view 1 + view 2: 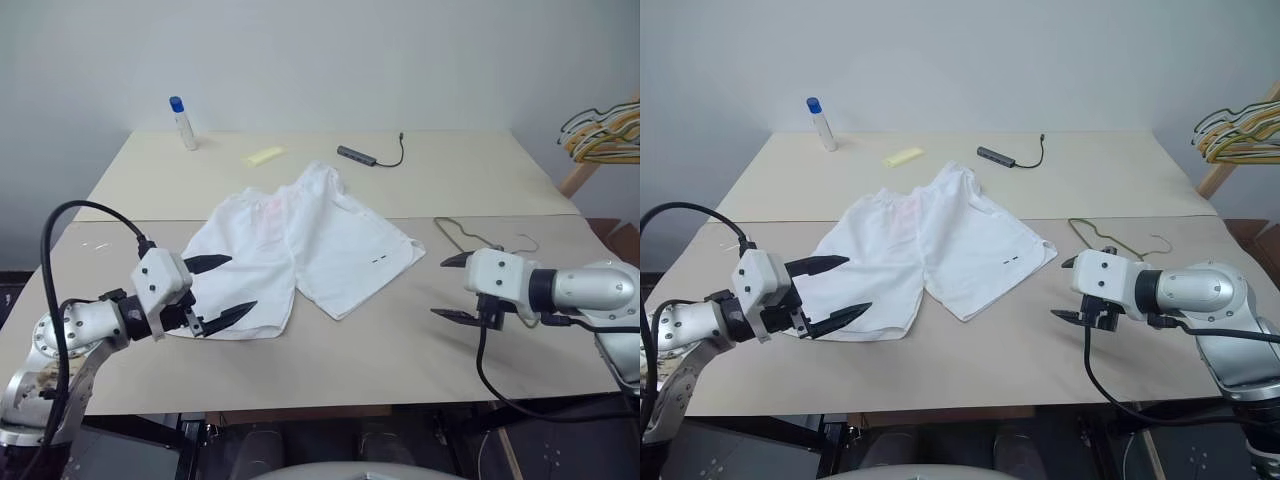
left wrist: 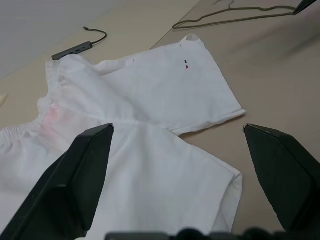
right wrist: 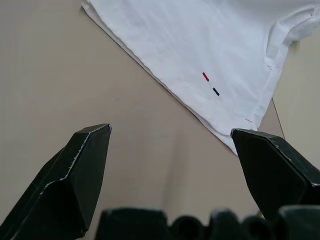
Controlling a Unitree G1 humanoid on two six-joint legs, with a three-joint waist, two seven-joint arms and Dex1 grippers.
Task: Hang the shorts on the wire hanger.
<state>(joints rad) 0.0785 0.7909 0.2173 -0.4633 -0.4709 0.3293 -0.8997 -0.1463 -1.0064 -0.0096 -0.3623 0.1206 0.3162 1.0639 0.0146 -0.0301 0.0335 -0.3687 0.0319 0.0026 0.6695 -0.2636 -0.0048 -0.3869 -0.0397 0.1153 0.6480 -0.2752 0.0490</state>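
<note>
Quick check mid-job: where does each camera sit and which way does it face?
Head stereo pair: looks forward and down over the table, shorts, both arms.
Left wrist: along the left gripper, jaws open, at the shorts and wire hanger.
Right wrist: along the right gripper, jaws open, at a shorts leg.
All views share the shorts.
</note>
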